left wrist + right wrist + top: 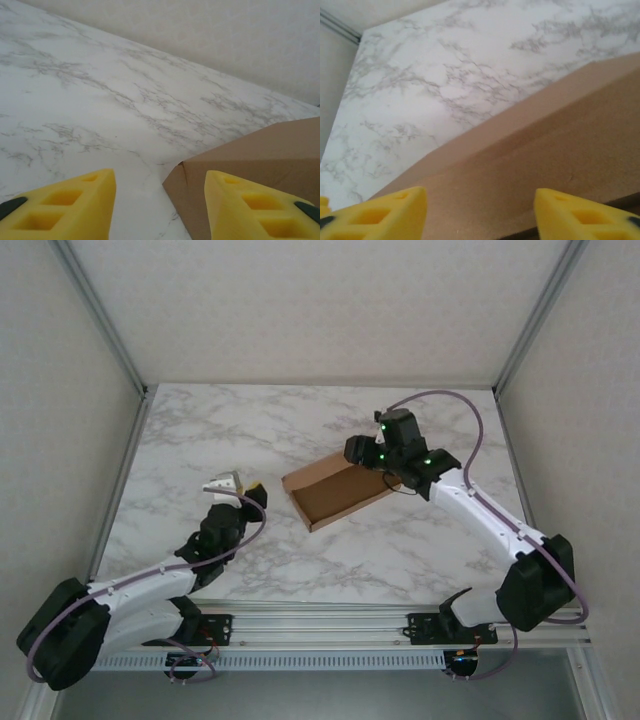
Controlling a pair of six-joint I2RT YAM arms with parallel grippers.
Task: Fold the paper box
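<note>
The left gripper (159,212) has its yellow fingers (75,207) spread wide, pinching nothing. They point at the nearest corner of the plain brown cardboard mailer box (335,492), which is close ahead but not touched. The right gripper (480,215) also has its jaws spread and hangs over the box's far right end, with cardboard just beyond its fingers; whether it touches cannot be told. The box lies open-topped on the white marbled table (200,430), its walls raised and its floor plain brown.
</note>
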